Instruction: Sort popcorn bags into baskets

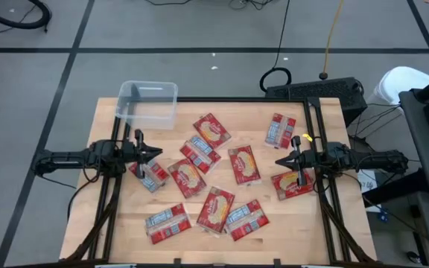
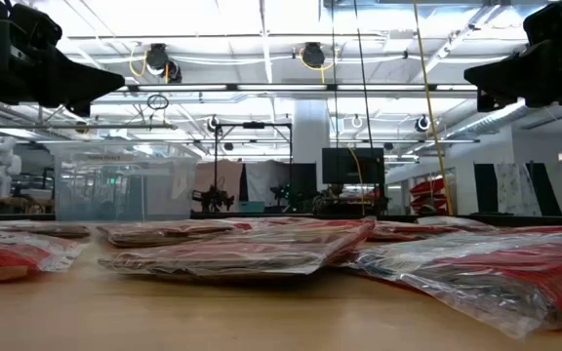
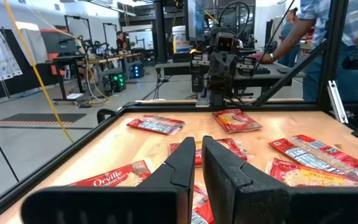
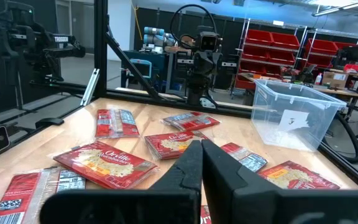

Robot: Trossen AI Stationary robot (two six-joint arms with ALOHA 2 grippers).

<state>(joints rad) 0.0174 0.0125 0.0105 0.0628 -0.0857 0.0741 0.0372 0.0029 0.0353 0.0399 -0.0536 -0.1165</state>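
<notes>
Red, flat popcorn bags [image 1: 213,160] lie scattered across the wooden worktop; the clear plastic basket [image 1: 148,103] sits empty at its far-left corner. Left tool [image 1: 157,152] and right tool [image 1: 280,161] hover closed, empty. Sorting seems unstarted; next, open and grasp a bag.

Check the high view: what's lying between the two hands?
In the high view, popcorn bags lie between the left hand and right hand: one at, another at.

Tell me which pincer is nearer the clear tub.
Left. The left pincer sits just below the clear tub in the high view; the right pincer waits across the table.
</notes>
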